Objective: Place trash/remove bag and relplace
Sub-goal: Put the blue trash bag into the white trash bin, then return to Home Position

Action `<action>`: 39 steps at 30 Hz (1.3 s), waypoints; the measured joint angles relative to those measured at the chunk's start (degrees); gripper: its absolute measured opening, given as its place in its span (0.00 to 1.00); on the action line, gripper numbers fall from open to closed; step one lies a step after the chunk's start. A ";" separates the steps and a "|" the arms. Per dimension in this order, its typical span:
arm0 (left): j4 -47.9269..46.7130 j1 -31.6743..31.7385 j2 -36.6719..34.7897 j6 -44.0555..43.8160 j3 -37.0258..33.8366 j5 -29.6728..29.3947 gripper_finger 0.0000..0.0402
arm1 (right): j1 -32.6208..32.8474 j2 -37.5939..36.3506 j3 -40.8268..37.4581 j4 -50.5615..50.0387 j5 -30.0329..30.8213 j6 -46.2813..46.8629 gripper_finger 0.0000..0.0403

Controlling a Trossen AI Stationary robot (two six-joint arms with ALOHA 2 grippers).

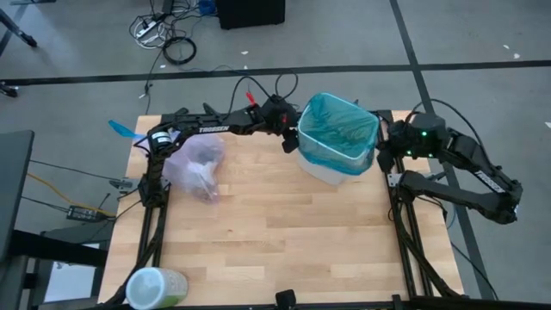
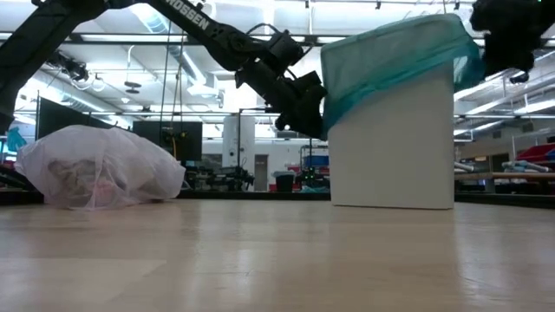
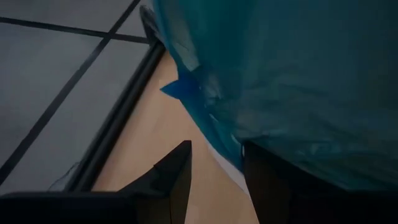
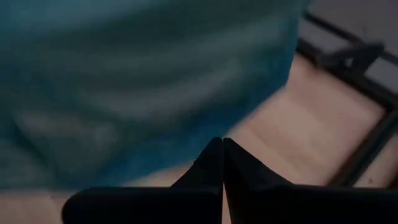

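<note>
The pale pink-lavender bag (image 1: 196, 165) (image 2: 100, 166) lies bunched on the table's left side, resting on its underside, with scraps of trash showing dimly through it. A white bin (image 1: 331, 168) (image 2: 390, 147) stands at the far middle, lined with a teal-green plastic bag (image 1: 337, 129) (image 2: 390, 52) folded over its rim. My left gripper (image 1: 291, 139) (image 3: 217, 177) is open at the bin's left side, by the teal bag's hanging skirt. My right gripper (image 1: 394, 176) (image 4: 222, 163) is shut, just right of the bin and apart from it. My left gripper comes slanting down from the table's left. One finger (image 3: 273, 186) is against the outside of the teal bag's hanging skirt (image 3: 249, 134), with no film over it. The other finger (image 3: 177, 171) stands free above the table. Nothing is pinched between them.
A cup with a pale green lid (image 1: 155, 288) stands at the near left corner. Bare wood (image 1: 293, 232) lies between the pink bag and the table's near edge. Black frame rails (image 1: 405, 232) run along both sides of the table.
</note>
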 joint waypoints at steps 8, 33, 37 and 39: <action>-3.25 -0.27 -0.65 0.36 0.11 -0.16 0.37 | 0.00 -0.81 -0.24 -5.07 -1.79 -0.13 0.00; -8.24 0.37 -20.85 -0.72 -1.39 31.02 0.37 | 0.00 -17.48 -1.96 12.85 -32.58 4.19 0.00; 3.98 -3.40 -30.98 -5.93 -12.98 32.15 0.36 | -0.60 -27.30 -13.04 26.31 -36.38 12.94 0.00; 15.56 -6.57 -36.65 -9.60 -21.68 27.92 0.34 | -0.50 -25.59 -15.23 29.46 -39.24 13.79 0.00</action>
